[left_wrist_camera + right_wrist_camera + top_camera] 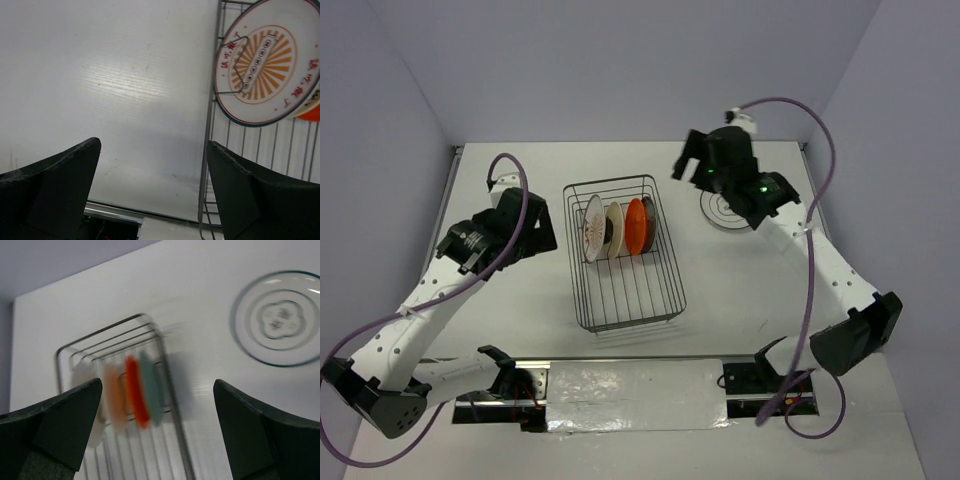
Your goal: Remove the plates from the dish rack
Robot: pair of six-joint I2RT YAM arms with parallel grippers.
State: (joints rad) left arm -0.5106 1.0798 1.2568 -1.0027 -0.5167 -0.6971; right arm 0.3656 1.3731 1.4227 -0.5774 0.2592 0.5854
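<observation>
The dark wire dish rack [625, 300] stands mid-table. Several plates stand on edge in its far half: an orange-sunburst plate [592, 228], a cream one [613, 228], a solid orange one [636, 226] and a teal one [649, 222]. A white plate [725, 211] lies flat on the table to the right of the rack. My left gripper [542, 238] is open and empty just left of the rack; its wrist view shows the sunburst plate [265, 62] behind the rack wall [209, 125]. My right gripper [688, 167] is open and empty, raised between the rack and the white plate [280, 320].
The right wrist view is blurred; it shows the rack [65, 352] with the orange [135, 392] and teal [152, 387] plates. A foil-covered strip [635, 392] runs along the near edge between the arm bases. Walls close in the table on the left, back and right.
</observation>
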